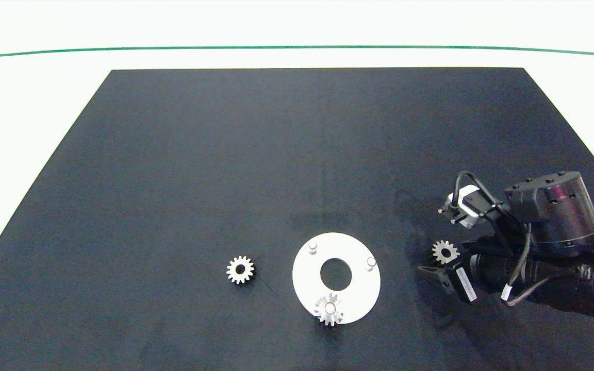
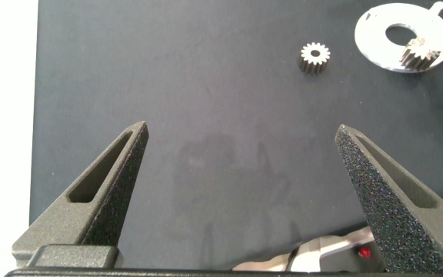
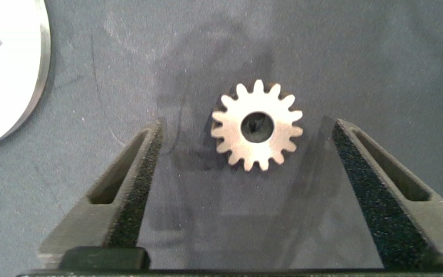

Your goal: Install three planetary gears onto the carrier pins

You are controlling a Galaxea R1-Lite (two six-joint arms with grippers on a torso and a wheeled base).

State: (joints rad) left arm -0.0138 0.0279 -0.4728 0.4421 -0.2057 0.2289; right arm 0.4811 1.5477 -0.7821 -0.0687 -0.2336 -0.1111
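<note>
A white carrier disc (image 1: 307,281) lies on the black mat near the front edge. Two of its carrier pins (image 1: 313,247) (image 1: 370,263) are bare. One planetary gear (image 1: 329,309) sits over the nearest pin. A second gear (image 1: 240,269) lies loose on the mat left of the disc. The third gear (image 1: 444,252) lies flat to the right of the disc, and my right gripper (image 3: 246,127) stands open around this gear (image 3: 257,125), its fingers (image 3: 141,177) apart from the teeth. My left gripper (image 2: 242,129) is open over bare mat, well away from the loose gear (image 2: 314,56) and the disc (image 2: 375,35).
The black mat (image 1: 276,154) covers the middle of a white table. A green line (image 1: 297,47) runs across the far side. The right arm's body and cables (image 1: 544,247) fill the mat's right front area. The left arm is outside the head view.
</note>
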